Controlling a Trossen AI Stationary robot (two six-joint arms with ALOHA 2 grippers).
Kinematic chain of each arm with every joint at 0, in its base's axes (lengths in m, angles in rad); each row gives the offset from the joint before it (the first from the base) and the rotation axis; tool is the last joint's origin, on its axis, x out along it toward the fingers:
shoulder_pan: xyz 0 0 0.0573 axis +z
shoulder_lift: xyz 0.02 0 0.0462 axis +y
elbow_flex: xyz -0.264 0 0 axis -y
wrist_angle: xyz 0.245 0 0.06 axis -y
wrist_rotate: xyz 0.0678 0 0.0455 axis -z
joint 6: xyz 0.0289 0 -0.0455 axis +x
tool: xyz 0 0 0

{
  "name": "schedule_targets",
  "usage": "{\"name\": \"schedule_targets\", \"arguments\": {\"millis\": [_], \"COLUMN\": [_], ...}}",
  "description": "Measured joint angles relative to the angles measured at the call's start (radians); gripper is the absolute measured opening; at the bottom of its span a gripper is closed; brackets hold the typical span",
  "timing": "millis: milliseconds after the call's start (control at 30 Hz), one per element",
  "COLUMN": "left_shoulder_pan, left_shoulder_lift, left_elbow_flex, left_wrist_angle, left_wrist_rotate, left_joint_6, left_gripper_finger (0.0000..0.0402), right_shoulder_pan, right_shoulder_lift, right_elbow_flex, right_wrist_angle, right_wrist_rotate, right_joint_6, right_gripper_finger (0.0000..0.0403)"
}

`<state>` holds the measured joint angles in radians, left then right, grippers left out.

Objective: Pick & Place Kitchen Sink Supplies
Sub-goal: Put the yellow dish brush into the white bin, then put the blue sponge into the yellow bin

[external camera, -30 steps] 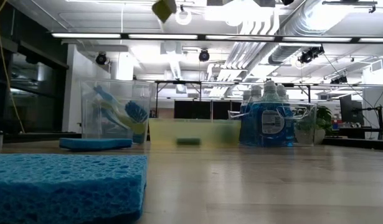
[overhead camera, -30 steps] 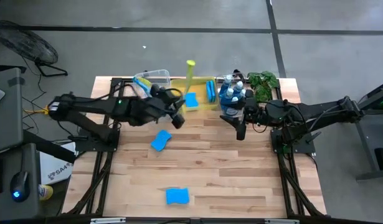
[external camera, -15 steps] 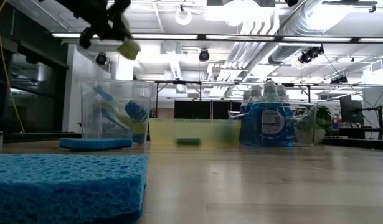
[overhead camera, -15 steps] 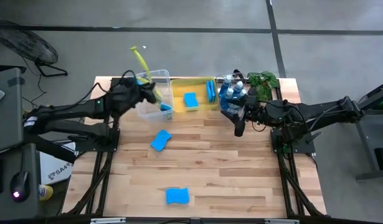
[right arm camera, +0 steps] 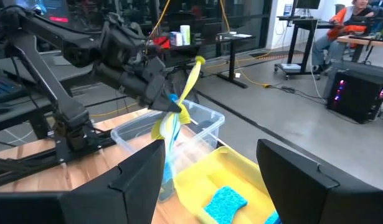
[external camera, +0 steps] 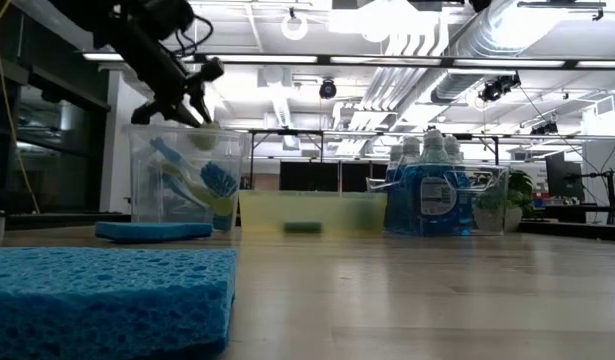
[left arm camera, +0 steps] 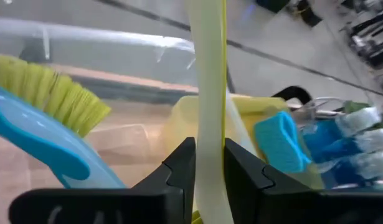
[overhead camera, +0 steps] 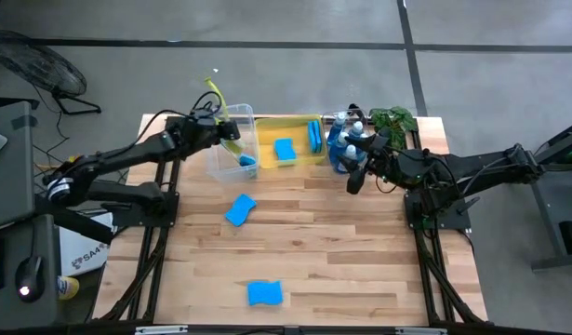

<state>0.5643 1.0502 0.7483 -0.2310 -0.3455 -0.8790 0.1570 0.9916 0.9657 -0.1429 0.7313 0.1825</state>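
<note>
My left gripper (overhead camera: 227,134) is shut on a yellow-green dish brush (overhead camera: 217,100) above the clear bin (overhead camera: 239,160) at the table's far left. The brush's head (external camera: 204,138) sits at the bin's open top, beside a blue brush (left arm camera: 35,134) standing in the bin. My right gripper (overhead camera: 357,167) hangs open in front of the bin of blue soap bottles (overhead camera: 345,138), touching nothing. Two blue sponges (overhead camera: 240,208) (overhead camera: 264,293) lie flat on the table, and more sponges sit in the yellow bin (overhead camera: 295,126). My left gripper pinches the yellow-green brush's flat handle (left arm camera: 210,140) between its two fingers (left arm camera: 181,167), which lie across it. The fingers come from the table's left, slanting down. The long free end of the handle (right arm camera: 196,63) sticks up and away; the head (right arm camera: 160,129) hangs at the clear bin's opening.
A green leafy plant (overhead camera: 393,119) stands at the far right corner, to the right of the bottles. The three bins stand in a row along the far edge. The wooden tabletop (overhead camera: 360,251) has room in the middle and on the near right.
My left gripper has carried the yellow-green brush from above the yellow bin toward the table's left, then down over the clear bin, rolling as it went. The brush's head has come down to the bin's rim. My right gripper's wrist has turned a little toward the far left.
</note>
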Motion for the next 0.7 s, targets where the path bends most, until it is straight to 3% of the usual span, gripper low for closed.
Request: {"name": "schedule_targets", "arguments": {"millis": [233, 400, 700], "left_shoulder_pan": [-0.001, -0.001, -0.001], "left_shoulder_lift": [0.07, 0.093, 0.092], "left_elbow_flex": [0.0, 0.003, 0.001], "left_wrist_angle": [0.002, 0.002, -0.003], "left_wrist_rotate": [0.039, 0.108, 0.14], "left_joint_6": [-0.017, 0.001, 0.007], "left_gripper_finger": [0.0061, 0.0095, 0.0163], "right_shoulder_pan": [0.0, 0.0, 0.0], "right_shoulder_lift": [0.0, 0.0, 0.001], "right_elbow_flex": [0.0, 0.0, 0.0], "right_wrist_angle": [0.0, -0.002, -0.009], "right_wrist_rotate": [0.003, 0.003, -0.005], "right_joint_6": [0.003, 0.003, 0.003], "right_gripper_finger": [0.0248, 0.0248, 0.0248]}}
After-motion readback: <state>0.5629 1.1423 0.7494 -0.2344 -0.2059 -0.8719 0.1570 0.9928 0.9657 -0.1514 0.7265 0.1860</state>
